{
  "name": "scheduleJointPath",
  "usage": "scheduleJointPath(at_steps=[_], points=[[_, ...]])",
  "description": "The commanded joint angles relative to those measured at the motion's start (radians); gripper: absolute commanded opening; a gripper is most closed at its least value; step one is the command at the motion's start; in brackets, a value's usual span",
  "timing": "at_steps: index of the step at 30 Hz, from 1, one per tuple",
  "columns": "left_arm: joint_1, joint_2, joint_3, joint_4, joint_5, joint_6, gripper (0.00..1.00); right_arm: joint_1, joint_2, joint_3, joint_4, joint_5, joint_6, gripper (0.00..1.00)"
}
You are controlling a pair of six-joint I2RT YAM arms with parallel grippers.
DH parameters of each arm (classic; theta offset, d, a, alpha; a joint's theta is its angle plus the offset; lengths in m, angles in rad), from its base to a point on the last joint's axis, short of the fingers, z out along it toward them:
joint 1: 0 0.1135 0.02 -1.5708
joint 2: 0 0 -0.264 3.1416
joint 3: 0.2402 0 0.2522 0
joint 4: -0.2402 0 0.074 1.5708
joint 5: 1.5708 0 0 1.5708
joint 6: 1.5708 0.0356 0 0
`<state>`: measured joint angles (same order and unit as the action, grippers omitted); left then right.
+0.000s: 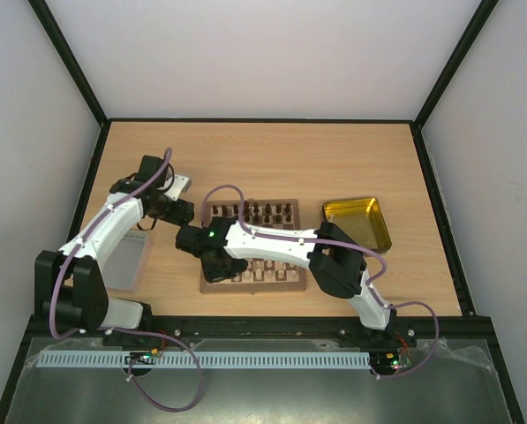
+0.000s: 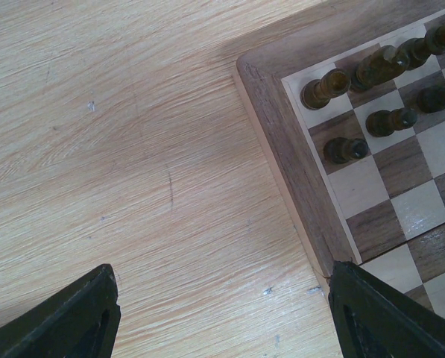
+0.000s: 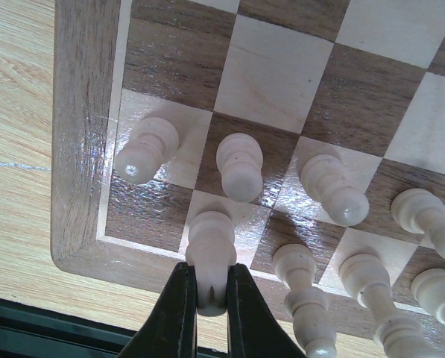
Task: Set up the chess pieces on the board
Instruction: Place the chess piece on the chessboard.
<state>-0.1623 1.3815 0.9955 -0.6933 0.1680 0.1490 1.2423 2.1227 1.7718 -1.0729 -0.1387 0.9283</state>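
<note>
Right wrist: right hand (image 3: 209,292) pinches cream piece (image 3: 209,237) standing upright.

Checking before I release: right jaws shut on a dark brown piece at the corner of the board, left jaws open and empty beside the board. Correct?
Only the colour is wrong: the right wrist view shows the right gripper with jaws shut on a pale cream piece. It is at the corner of the board, and the left gripper is open and empty beside the board.
</note>
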Motion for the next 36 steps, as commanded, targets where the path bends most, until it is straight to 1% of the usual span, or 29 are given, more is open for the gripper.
scheduleJointPath(at_steps=[1, 25, 36], points=[[0.005, -0.027, -0.011, -0.003, 0.009, -0.005, 0.78, 0.002, 0.007, 0.010, -0.041, 0.013, 0.014, 0.02], [0.006, -0.019, -0.014, -0.002, 0.015, -0.004, 0.78, 0.002, -0.006, -0.007, -0.054, 0.020, 0.026, 0.02], [0.006, -0.013, -0.014, -0.002, 0.022, -0.003, 0.78, 0.003, -0.038, -0.044, -0.038, 0.020, 0.036, 0.02]])
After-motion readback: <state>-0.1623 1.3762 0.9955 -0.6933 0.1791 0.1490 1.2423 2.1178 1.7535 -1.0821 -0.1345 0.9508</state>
